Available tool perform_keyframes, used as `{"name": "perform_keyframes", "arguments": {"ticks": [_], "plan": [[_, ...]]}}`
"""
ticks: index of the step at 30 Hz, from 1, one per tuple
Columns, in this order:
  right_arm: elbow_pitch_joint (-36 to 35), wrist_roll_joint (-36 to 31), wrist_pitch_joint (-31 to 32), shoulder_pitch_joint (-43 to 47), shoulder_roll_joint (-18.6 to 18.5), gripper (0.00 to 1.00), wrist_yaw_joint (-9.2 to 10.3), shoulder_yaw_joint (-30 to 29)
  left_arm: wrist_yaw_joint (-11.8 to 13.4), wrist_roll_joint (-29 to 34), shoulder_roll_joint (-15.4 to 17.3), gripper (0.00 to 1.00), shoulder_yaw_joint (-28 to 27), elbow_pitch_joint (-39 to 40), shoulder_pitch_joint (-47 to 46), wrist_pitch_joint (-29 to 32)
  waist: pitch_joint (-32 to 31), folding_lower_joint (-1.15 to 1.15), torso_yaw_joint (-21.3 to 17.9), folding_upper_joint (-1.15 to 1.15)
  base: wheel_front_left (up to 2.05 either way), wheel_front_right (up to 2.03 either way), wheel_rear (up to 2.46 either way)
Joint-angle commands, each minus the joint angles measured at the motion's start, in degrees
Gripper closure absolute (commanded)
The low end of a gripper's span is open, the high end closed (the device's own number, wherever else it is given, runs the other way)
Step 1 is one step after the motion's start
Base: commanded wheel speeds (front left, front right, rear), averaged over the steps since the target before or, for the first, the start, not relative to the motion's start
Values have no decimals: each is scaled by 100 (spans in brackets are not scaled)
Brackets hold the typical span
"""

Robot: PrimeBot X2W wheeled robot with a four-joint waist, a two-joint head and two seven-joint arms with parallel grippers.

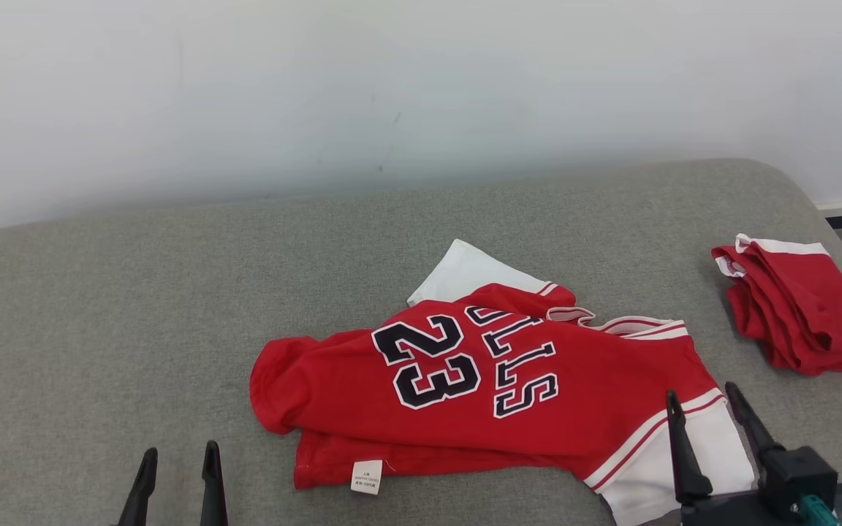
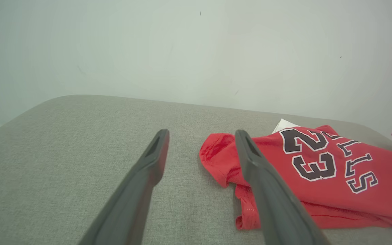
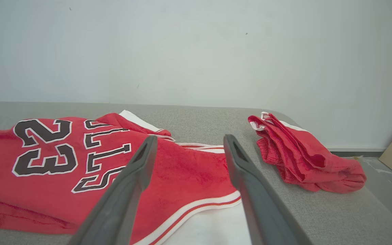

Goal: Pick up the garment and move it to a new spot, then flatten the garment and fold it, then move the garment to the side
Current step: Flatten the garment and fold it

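The right end effector (image 1: 700, 391) is open and empty at 4 o'clock of the crumpled red Bulls jersey (image 1: 479, 380), mid grey cushion (image 1: 99, 307). The left end effector (image 1: 180, 447) is open at 7 o'clock. To flatten it well, pinch opposite edges and pull gently.

I've got wide bare grey cushion (image 1: 99, 314) left of the jersey (image 1: 494, 380), easy to pass over. On the right, a crumpled red bundle (image 1: 794, 307) leaves just a bare strip between itself and the jersey. The wall (image 1: 392, 88) closes off the far edge.
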State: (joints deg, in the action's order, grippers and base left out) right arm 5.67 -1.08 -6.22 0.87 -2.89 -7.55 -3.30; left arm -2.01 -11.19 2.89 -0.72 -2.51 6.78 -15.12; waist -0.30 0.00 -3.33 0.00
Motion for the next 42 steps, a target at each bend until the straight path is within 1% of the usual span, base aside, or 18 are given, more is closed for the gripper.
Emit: {"name": "perform_keyframes", "arguments": {"ticks": [1, 7, 11, 14, 17, 20, 23, 25, 29, 33, 38, 42], "plan": [[60, 32, -152, 104, 1, 0, 15, 53, 29, -39, -1, 0, -8, 16, 105, -1, -25, 0, -6, 0, 0, 0, 0], [276, 172, -331, 151, 0, 0, 15, 141, 37, -75, 0, 0, 66, -60, 198, -1, -71, 0, -15, 0, 0, 0, 0], [338, 225, -335, 93, 0, 0, 15, 154, -61, -6, -1, 0, 255, -272, 135, -1, -89, 0, -39, 0, 0, 0, 0], [348, 234, -336, 69, 0, 0, 15, 166, -187, 17, 0, 0, 487, -667, -82, 75, -90, 0, -73, 0, 0, 0, 0], [348, 252, -316, 40, 1, 0, 15, 201, -299, -29, 22, 0, 671, -1112, -472, 330, -57, 0, -143, 0, 0, 0, 0], [339, 281, -304, 24, 1, 0, 15, 252, -345, -104, 32, 0, 783, -1604, -913, 672, -2, 0, -244, 0, 0, 0, 0], [327, 289, -277, 4, 1, 0, 15, 292, -294, -171, 27, 0, 800, -2104, -1325, 1081, 64, 0, -379, 0, 0, 0, 0], [319, 298, -272, -10, 0, 0, 15, 293, -205, -225, 25, 0, 758, -2404, -1545, 1299, 115, 0, -466, 0, 0, 0, 0], [299, 308, -258, -28, 1, 0, 15, 290, -44, -314, 21, 0, 688, -2865, -1934, 1539, 208, 0, -599, 0, 0, 0, 0], [277, 314, -277, -53, 1, 0, 15, 281, 16, -385, 18, 0, 693, -3162, -2203, 1727, 277, 0, -662, 0, 0, 0, 0], [264, 332, -294, -100, 2, 0, 15, 308, 198, -402, 12, 0, 759, -3632, -2548, 1933, 383, 0, -737, 0, 0, 0, 0], [258, 392, -341, -181, 1, 0, 15, 333, 167, -493, 1, 0, 858, -4027, -2810, 2181, 486, 0, -794, 0, 0, 0, 0]]}}
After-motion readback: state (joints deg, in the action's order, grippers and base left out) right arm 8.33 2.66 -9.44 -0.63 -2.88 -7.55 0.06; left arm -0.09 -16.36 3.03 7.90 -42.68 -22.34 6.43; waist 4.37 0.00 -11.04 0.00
